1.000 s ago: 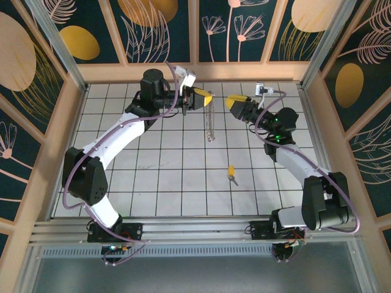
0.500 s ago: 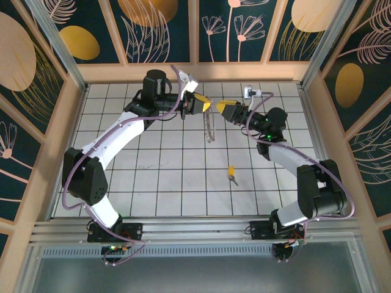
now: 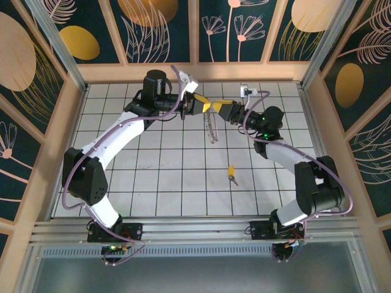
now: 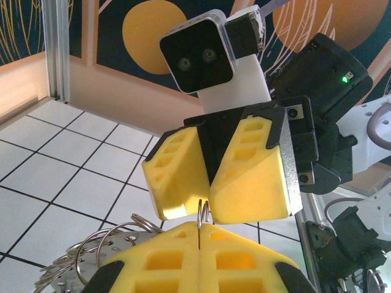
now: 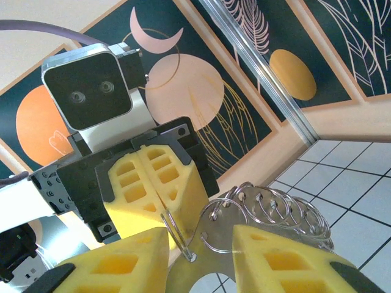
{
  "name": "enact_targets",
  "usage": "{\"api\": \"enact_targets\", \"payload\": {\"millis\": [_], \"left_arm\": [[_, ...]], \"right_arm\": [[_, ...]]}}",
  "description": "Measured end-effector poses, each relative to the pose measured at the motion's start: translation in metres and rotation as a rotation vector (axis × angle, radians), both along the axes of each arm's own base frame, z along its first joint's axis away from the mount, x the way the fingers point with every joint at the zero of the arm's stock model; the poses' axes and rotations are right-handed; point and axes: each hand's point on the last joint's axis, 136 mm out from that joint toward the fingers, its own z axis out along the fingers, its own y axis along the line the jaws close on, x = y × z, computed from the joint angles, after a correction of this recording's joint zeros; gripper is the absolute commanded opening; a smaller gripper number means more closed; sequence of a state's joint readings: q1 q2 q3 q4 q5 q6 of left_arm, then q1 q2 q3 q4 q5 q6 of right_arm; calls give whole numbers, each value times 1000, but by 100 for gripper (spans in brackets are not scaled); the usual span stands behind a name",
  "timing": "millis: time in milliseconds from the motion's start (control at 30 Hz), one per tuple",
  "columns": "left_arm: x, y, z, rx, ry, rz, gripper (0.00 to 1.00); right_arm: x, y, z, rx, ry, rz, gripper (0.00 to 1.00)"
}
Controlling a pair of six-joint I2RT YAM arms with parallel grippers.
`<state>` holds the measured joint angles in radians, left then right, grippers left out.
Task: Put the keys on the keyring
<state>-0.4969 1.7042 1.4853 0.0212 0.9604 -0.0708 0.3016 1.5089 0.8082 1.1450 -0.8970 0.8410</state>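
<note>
The keyring (image 3: 211,128) is a silver strip carrying several split rings, and it hangs from my left gripper (image 3: 208,105) above the tiles. My left gripper (image 4: 201,227) is shut on the top ring. The rest of the keyring (image 4: 85,259) trails to its lower left. My right gripper (image 3: 218,108) faces it tip to tip. In the right wrist view my right gripper (image 5: 198,238) has its fingers apart, with that ring and the strip's end between them. The ring touches the left finger. The key (image 3: 231,173), yellow-headed and tiny, lies on the floor tiles.
The white tiled floor (image 3: 153,177) is fenced by wooden walls (image 3: 195,72) at the back and sides. Both arms reach toward the back middle. Their bases sit at the near edge.
My right gripper has moved left to meet the left gripper, and its jaws have narrowed around the held ring. The left gripper stayed shut on the ring. The key has not moved.
</note>
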Motion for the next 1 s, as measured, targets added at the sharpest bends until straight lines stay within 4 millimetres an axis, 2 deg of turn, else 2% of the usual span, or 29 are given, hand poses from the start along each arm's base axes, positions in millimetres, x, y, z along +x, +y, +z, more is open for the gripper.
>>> {"api": "enact_targets", "payload": {"millis": [433,633,833,1000], "left_arm": [[0,0,0,0,1,-1,0],[-1,1,0,-2,2,-5,0],[0,1,0,-3,10,-5,0],[1,1,0,-1,13,7,22]], "right_arm": [[-3,4,6,-2,-23,27,19],[-6,6,7,-8,-47,40,0],[-8,6,7,-14,-65,43,0],[-7,6,7,-21,-78,38,0]]}}
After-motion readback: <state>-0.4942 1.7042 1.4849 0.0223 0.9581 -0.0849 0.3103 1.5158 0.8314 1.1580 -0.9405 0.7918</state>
